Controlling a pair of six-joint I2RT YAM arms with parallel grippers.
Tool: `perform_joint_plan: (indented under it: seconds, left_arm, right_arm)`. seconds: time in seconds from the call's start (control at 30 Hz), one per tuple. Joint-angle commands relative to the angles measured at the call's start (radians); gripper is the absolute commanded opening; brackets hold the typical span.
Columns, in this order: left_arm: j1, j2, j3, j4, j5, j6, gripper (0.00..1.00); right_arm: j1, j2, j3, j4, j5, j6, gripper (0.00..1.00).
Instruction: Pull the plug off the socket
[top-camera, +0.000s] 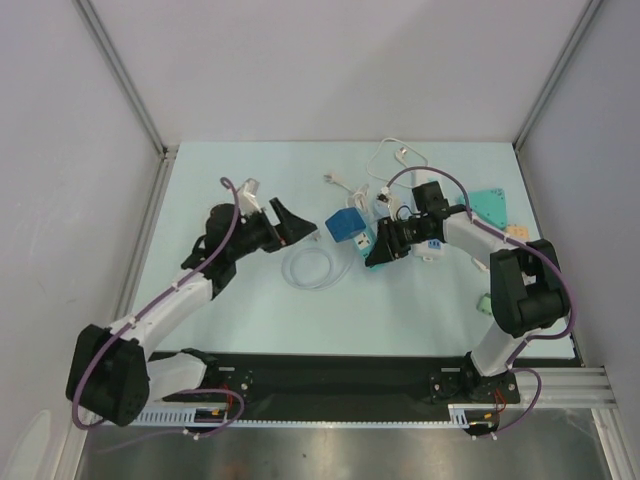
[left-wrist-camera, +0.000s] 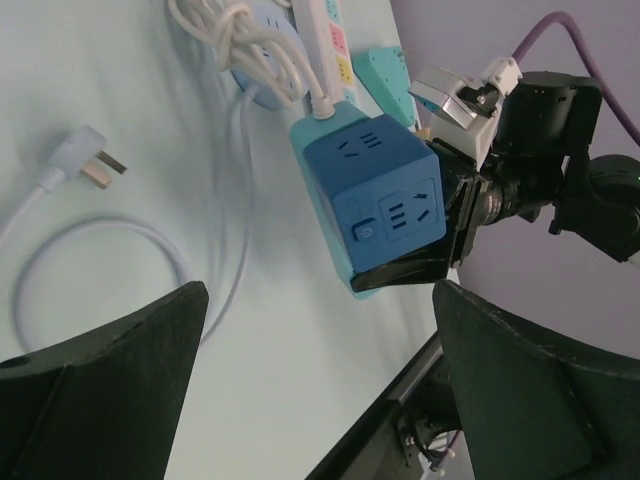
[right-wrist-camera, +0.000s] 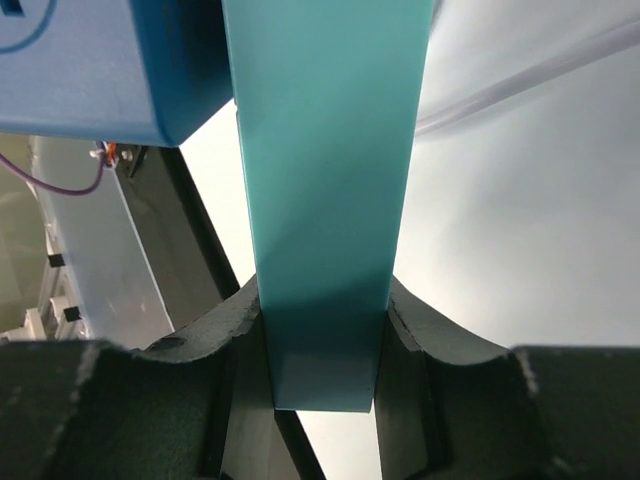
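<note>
The left hand (top-camera: 290, 225) hangs wide open above the pale green counter (top-camera: 250, 320), with nothing between its two black fingers (left-wrist-camera: 110, 380). Seen from the left wrist, it faces the blue cube-shaped plastic socket block (left-wrist-camera: 385, 195), well apart from it.

The right hand (top-camera: 385, 245) is closed narrow on the teal socket strip that block is plugged into. In the right wrist view its black fingertips (right-wrist-camera: 230, 330) press on both faces of the strip, and the blue body sits at the upper left. The block is tilted and appears lifted off the counter.

The white plastic plug with metal pins (left-wrist-camera: 75, 160) lies flat on the counter, apart from the block, pins bare and pointing towards it. The socket faces in view are unoccupied. The plug's white round cable (top-camera: 310, 270) curls in a loose loop on the counter between the two hands.

Behind the block lie a white power strip with coloured markings (left-wrist-camera: 322, 40) and a knotted bundle of white cord (left-wrist-camera: 235, 40). A teal triangular piece (top-camera: 490, 207) rests near the right arm.
</note>
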Motion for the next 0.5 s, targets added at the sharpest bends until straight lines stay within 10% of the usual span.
perform_joint_plan:
  seconds: [0.0,0.47]
  left_arm:
    - [-0.115,0.053,0.107,0.056,-0.172,-0.092,1.00]
    - [-0.339,0.376,0.434,-0.245,-0.399,-0.181,0.99]
  right_arm:
    - [0.012,-0.040,0.060,0.033,-0.009,-0.056,0.00]
    - [0.014,-0.059,0.062,0.027,-0.010,-0.062,0.00]
